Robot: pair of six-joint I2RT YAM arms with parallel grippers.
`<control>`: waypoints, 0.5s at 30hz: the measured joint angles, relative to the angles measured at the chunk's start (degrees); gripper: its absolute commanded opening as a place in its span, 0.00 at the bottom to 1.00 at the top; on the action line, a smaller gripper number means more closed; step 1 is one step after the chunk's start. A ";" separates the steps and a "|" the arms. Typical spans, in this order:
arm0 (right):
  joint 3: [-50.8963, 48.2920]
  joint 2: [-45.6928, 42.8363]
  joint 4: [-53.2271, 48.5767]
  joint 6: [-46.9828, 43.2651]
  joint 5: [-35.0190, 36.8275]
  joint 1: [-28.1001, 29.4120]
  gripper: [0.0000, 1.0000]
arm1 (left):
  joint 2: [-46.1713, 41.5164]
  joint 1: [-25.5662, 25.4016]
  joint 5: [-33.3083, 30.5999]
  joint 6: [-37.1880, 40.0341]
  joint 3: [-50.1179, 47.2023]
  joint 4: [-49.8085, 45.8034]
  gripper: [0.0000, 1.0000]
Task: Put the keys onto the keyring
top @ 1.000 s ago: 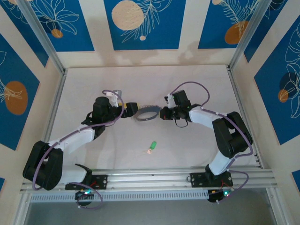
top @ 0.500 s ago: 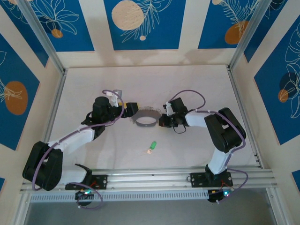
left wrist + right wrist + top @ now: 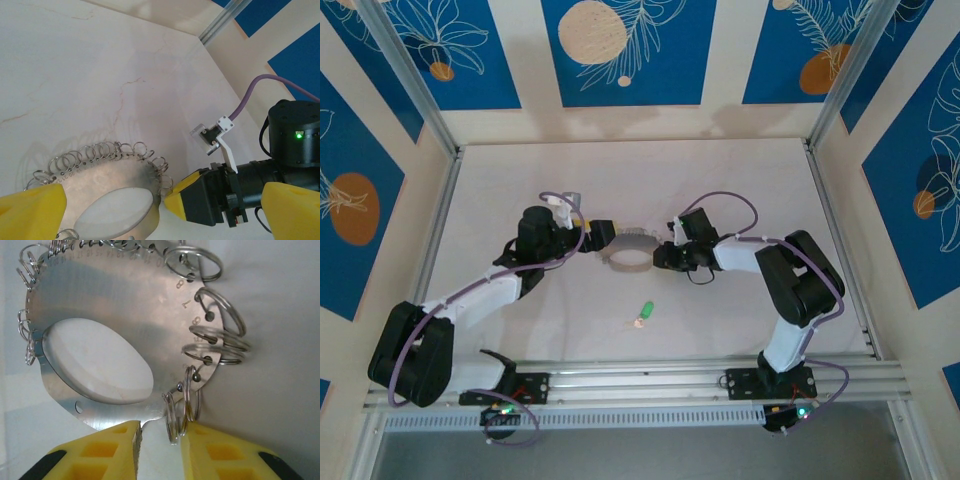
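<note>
Nothing threaded yet. Key (image 3: 646, 309) loose on worktop (image 3: 520, 190) toward near edge, well apart from keyring (image 3: 100, 295) mid-worktop. Right gripper (image 3: 159, 432) slightly parted at keyring rim; left gripper (image 3: 162, 212) gaping, empty. Pickup, threading left.

Cropped / unresolved
Can't see keyring (image 3: 115, 310) top on right wrist, nor bottom on left wrist — can't resolve key (image 3: 645, 311) detail overhead.

keyring (image 3: 630, 252) on the table (image 3: 520, 180), between left tool (image 3: 603, 233) and right tool (image 3: 660, 255); key (image 3: 644, 311) nearer the arm bases, well apart
</note>
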 measured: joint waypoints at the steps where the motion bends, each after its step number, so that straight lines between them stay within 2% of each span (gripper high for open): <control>1: 0.00 -0.04 0.00 0.20 0.22 -0.13 0.28 | 0.00 0.00 0.02 0.11 0.00 0.00 1.00; 11: -0.02 -0.50 -0.22 1.40 1.95 -1.16 0.18 | 0.02 0.00 0.02 0.11 0.00 -0.02 1.00; 15: -0.02 -0.50 -0.26 1.49 1.95 -1.16 0.18 | 0.02 0.00 0.02 0.11 0.00 0.00 1.00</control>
